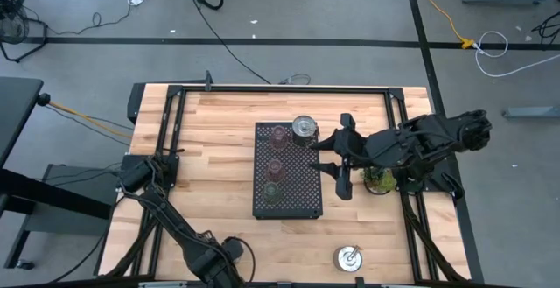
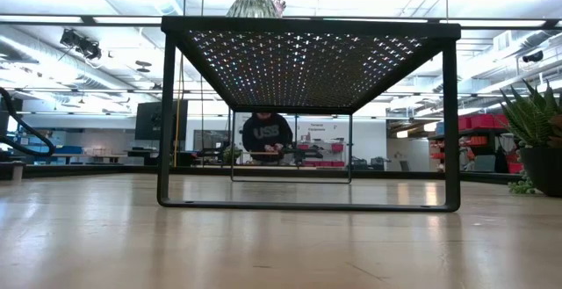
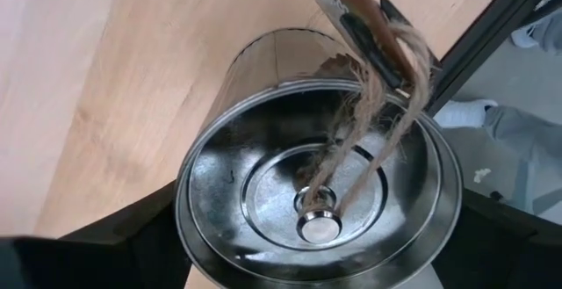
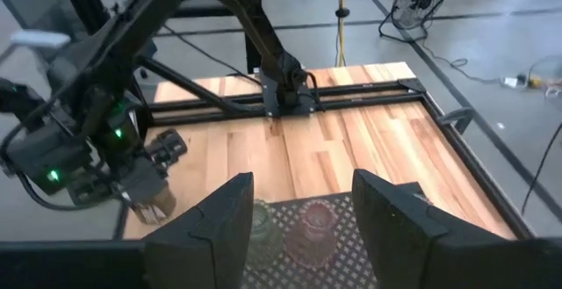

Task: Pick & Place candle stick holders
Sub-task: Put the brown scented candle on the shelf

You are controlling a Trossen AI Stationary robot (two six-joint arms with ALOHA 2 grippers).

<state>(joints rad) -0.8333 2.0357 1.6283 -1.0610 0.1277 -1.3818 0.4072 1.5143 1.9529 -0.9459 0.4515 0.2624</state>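
The black perforated tray stands on legs at the table's middle. On it are three glass holders in a row and one silver holder at its far right corner. Another silver holder stands on its disc base on the table near the front edge. My right gripper is open and empty over the tray's right edge; in its wrist view two glass holders show between its fingers. My left gripper is at the near edge, shut on a third silver holder with twine on it. My left gripper has the silver holder's round wall between its two fingers, one on each side. The holder's round end faces the wrist camera, and its body points away toward the table. The places of contact lie at the picture's lower edge and do not show plainly.
A small green potted plant stands right of the tray, under my right arm. Black rails frame the table's left, far and right sides. A person shows in the room beyond.
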